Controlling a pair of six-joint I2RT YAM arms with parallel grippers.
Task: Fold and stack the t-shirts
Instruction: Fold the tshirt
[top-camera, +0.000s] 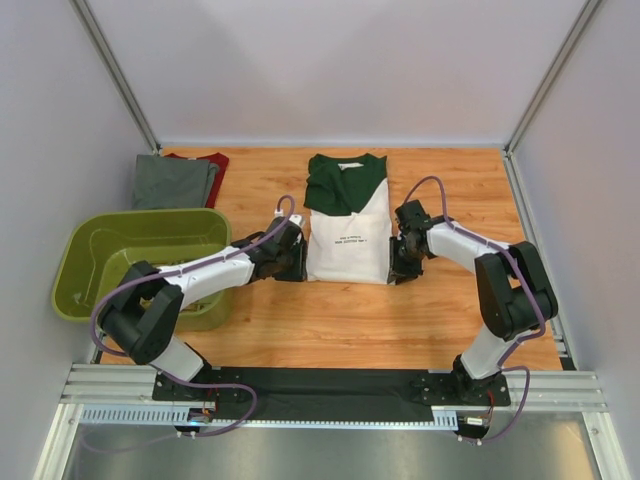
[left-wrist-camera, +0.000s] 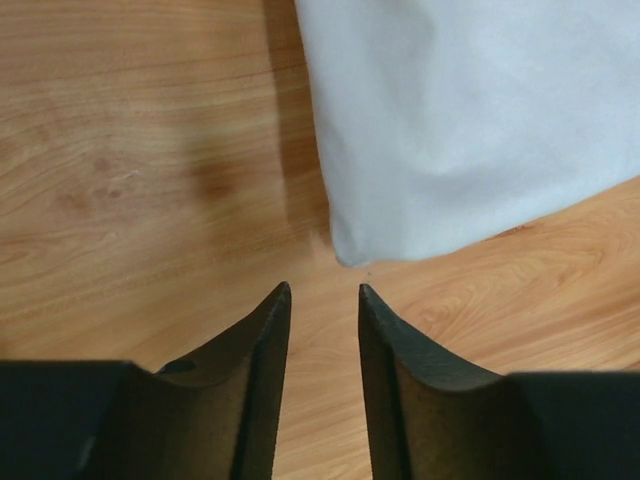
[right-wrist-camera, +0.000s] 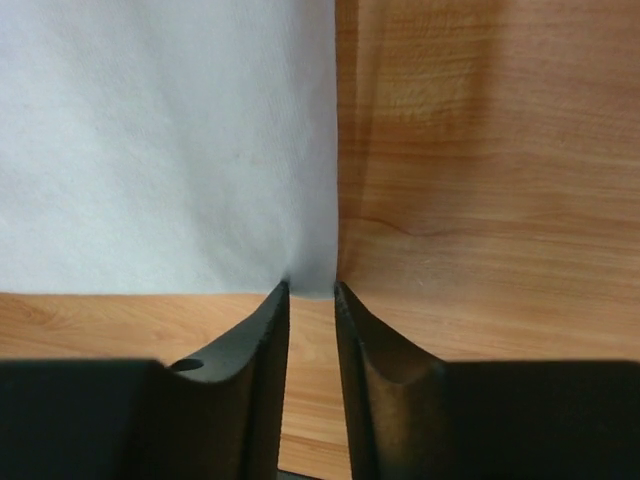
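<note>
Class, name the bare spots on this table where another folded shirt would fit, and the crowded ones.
Free: the far-right corner of the table, beside the white shirt; the near strip in front of it. Crowded: left, with basket and grey shirt.

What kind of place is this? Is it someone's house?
Probably not a house, more likely a robot test booth. Plain white walls box in a wooden table. A left arm and a right arm stand on a metal frame, with a white t-shirt between them.
</note>
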